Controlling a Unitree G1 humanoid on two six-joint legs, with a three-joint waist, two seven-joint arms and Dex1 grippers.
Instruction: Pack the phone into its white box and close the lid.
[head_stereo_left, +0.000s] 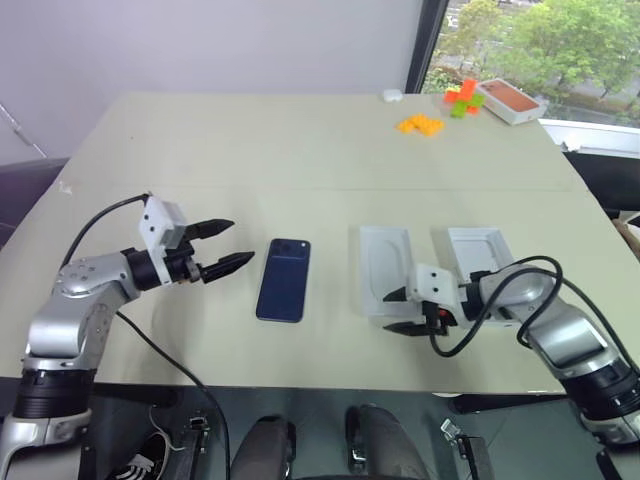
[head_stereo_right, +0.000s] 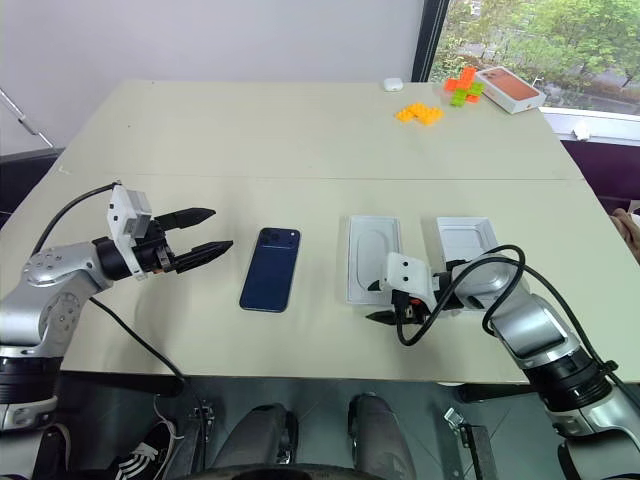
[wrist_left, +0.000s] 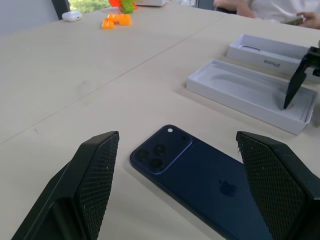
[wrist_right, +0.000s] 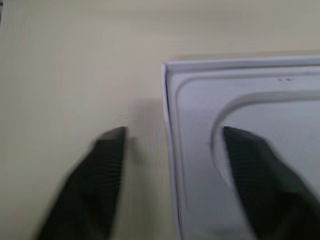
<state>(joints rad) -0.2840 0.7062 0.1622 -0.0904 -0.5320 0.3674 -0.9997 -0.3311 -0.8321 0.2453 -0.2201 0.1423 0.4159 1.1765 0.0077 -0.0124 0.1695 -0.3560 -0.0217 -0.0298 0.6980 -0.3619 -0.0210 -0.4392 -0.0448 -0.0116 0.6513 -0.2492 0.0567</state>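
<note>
The dark navy phone (head_stereo_left: 283, 279) lies screen down on the table, camera cluster at its far end. My left gripper (head_stereo_left: 240, 242) hovers open just left of it, fingers pointing at the phone (wrist_left: 200, 175). To the phone's right lies the white box (head_stereo_left: 383, 268), open side up, with a white oval recess inside. The lid (head_stereo_left: 478, 250) rests open side up to the right of the box. My right gripper (head_stereo_left: 392, 311) is open at the box's near corner, one finger (wrist_right: 107, 165) over the table and the other over the box's inside (wrist_right: 250, 100); it holds nothing.
At the far right of the table are orange blocks (head_stereo_left: 420, 124), a green and orange block cluster (head_stereo_left: 460, 100), a white box with an orange-red top (head_stereo_left: 510, 100) and a small white case (head_stereo_left: 391, 96). A person (wrist_left: 270, 7) sits beyond the table.
</note>
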